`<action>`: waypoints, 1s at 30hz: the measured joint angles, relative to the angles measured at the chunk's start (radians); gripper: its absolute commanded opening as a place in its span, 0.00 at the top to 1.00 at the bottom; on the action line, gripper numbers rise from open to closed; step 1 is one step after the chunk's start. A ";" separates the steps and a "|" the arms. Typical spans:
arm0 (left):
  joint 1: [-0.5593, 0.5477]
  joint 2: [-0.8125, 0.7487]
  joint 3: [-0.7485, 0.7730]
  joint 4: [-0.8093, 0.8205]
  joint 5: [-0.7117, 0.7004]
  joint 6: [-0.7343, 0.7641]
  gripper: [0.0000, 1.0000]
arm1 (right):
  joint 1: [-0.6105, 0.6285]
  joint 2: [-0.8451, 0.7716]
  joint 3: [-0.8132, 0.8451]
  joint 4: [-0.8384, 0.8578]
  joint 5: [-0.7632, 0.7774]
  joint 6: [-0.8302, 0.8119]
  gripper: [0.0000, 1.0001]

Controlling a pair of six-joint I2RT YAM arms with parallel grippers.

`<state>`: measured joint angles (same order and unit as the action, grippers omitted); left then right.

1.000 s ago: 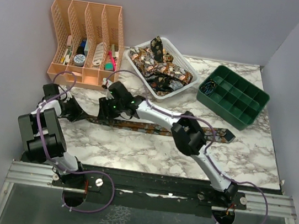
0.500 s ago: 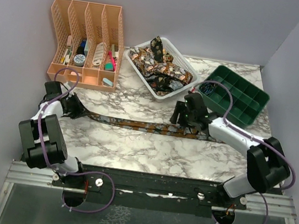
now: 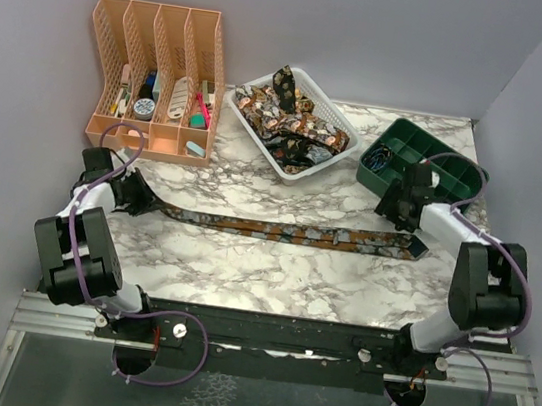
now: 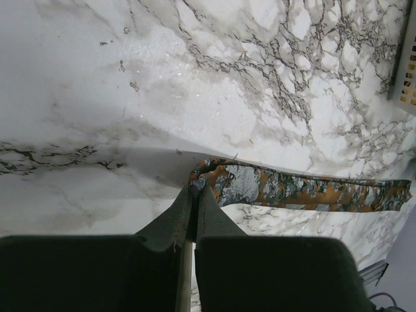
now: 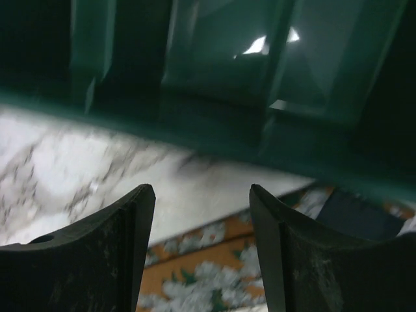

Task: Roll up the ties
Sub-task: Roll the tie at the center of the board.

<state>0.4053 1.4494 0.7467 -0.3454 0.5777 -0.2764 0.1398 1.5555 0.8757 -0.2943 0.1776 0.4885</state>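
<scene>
tie [image 4: 299, 192] end hidden inside left gripper [image 4: 194, 192]

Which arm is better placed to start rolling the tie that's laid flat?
Left, probably. The left gripper is shut on the narrow end of the tie, so it could begin the roll from there. The right gripper is open near the wide end and holds nothing.

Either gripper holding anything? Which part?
Left gripper pinches the tie at its left end. Right gripper is open and holds nothing.
</scene>
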 measured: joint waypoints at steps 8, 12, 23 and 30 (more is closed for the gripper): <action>-0.016 -0.003 -0.042 0.015 0.032 -0.058 1.00 | -0.120 0.166 0.170 -0.019 -0.010 -0.091 0.34; -0.024 -0.031 -0.089 0.018 0.040 -0.095 1.00 | -0.118 0.162 0.181 -0.023 -0.090 -0.119 0.34; -0.034 -0.089 -0.098 0.025 0.043 -0.151 1.00 | 0.034 -0.077 -0.026 0.017 -0.486 -0.095 0.59; -0.080 -0.170 -0.152 0.071 0.035 -0.262 1.00 | 0.373 -0.010 -0.023 0.148 -0.551 -0.085 0.52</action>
<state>0.3256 1.2797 0.5949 -0.2741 0.6132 -0.5381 0.5125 1.5459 0.8532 -0.1459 -0.3737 0.4034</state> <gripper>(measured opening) 0.018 0.471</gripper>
